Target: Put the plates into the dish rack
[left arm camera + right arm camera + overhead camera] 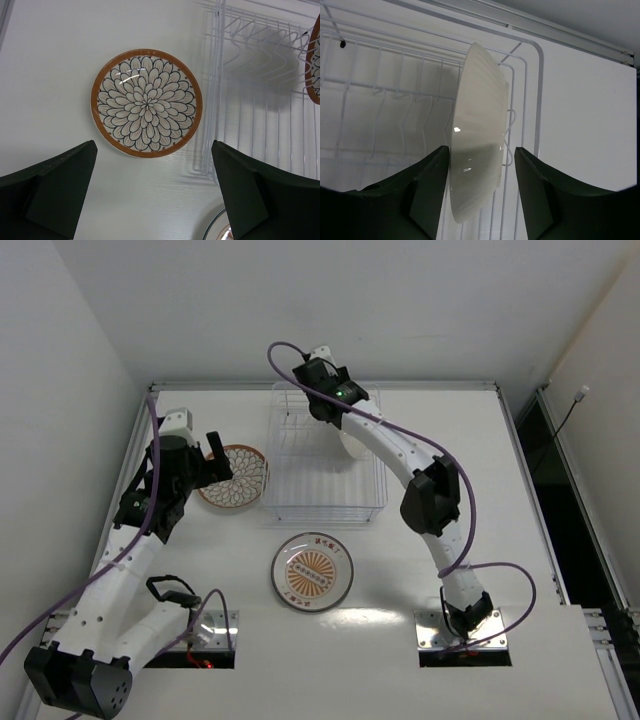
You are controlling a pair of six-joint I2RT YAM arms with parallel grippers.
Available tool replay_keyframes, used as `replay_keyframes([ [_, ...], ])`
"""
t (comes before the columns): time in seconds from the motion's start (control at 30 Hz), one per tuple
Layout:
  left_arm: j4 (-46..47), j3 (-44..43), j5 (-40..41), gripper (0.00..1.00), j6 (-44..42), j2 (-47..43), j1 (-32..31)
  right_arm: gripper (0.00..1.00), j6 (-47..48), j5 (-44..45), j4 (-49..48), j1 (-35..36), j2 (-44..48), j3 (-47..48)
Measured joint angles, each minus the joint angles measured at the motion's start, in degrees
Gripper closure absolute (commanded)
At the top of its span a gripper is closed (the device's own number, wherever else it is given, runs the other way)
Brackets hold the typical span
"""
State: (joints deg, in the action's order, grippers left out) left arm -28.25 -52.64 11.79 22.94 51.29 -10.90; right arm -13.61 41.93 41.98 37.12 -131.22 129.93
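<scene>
**Dish rack** (300,495): wire basket, set at 12 o'clock of the centre of the table (480,500) in the top view. One slot is filled.

**Standing plate** (477,145): held on edge among the prongs, toward 2 o'clock inside the rack. Its white underside is turned to the right wrist camera. It is judged to be seated in its slot.

**Right gripper** (481,155): placed astride the standing plate. Rack wire is seen through a gap between the plate and one finger. Whether the other finger touches cannot be told. The jaws are judged released, not clamped.

**Petal plate** (146,102): laid flat, face up, on the table at 9 o'clock of the rack, just beside its wall.

**Left gripper** (154,160): hung above the petal plate, jaws spread wide, nothing held. The plate is seen toward 12 o'clock of the fingers.

**Sunburst plate** (312,571): laid flat at 6 o'clock of the rack, apart from it.

**Step in hand**: the first plate is judged loaded and let go. Two plates lie unloaded.

**Next move**: the right gripper would need to be drawn straight off the standing plate so that it is not tipped. The left gripper would need to be lowered onto the petal plate's rim. One finger must be worked under that low edge before the plate can be turned upright for a free slot.
</scene>
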Motion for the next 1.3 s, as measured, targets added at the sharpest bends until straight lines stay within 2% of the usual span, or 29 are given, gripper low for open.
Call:
replay_keyframes([
  [0.1,0.00,0.00,0.00,0.00,0.00,0.02,0.00,0.51,-0.09,-0.31,0.07,-0.72,-0.22,-0.44],
  [0.33,0.00,0.00,0.00,0.00,0.02,0.37,0.00,0.64,-0.96,-0.17,0.04,-2.97,-0.20,-3.80],
  [0.57,0.00,0.00,0.00,0.00,0.00,0.48,0.00,0.69,-2.93,-0.68,-0.79,-5.16,3.61,-9.18],
  [0.83,0.00,0.00,0.00,0.00,0.00,0.48,0.00,0.69,-6.45,-4.52,-1.66,-7.15,5.75,-11.37],
  [0.9,0.00,0.00,0.00,0.00,0.00,0.48,0.00,0.62,-7.26,-5.49,-1.81,-7.56,6.16,-11.82],
  [0.97,0.00,0.00,0.00,0.00,0.00,0.48,0.00,0.62,-7.87,-7.58,-2.03,-8.07,6.58,-12.28],
  [1.03,0.00,0.00,0.00,0.00,0.00,0.46,0.00,0.56,-8.57,-9.09,-2.36,-8.46,7.10,-13.03],
  [1.1,0.00,0.00,0.00,0.00,0.00,0.46,0.00,0.46,-9.14,-10.32,-2.67,-8.90,7.76,-13.90],
  [1.2,0.00,0.00,0.00,0.00,0.00,0.46,0.00,0.39,-9.46,-11.41,-2.49,-9.73,8.39,-14.45],
  [1.3,0.00,0.00,0.00,0.00,0.00,0.46,0.00,0.36,-9.60,-12.26,-2.43,-10.27,8.83,-14.82],
])
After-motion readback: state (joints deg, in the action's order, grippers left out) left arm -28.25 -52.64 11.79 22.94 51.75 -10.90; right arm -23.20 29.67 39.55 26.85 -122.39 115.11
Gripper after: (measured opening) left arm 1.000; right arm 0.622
